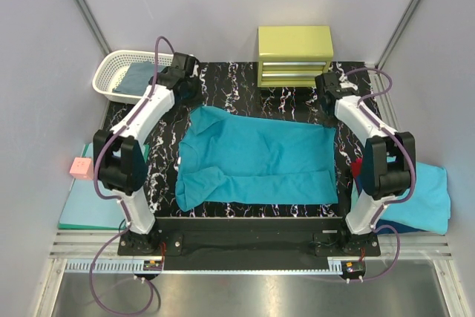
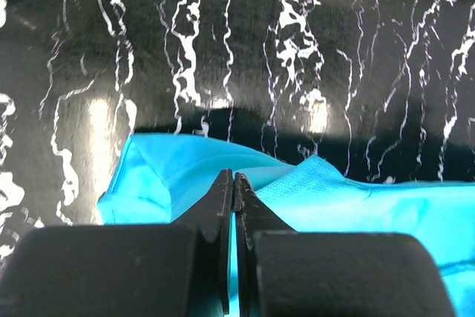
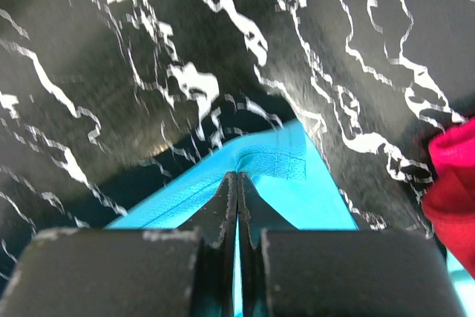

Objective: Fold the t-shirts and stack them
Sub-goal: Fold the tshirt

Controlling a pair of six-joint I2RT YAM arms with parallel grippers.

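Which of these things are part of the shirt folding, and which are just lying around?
Job: teal t-shirt, pinched at its far corners by the left gripper and right gripper; lighter turquoise shirt and red shirt at right.
Lying about: white basket, yellow-green drawer chest, pink cube, mint board.

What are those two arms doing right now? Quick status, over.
Left pincer and right pincer shut on far edge of teal shirt. Shirt spread on table. Red cloth beside right pincer.

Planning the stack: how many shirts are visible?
5: teal shirt on the mat, grey-blue in the basket; turquoise, dark blue, red piled right of the mat. More may be hidden.
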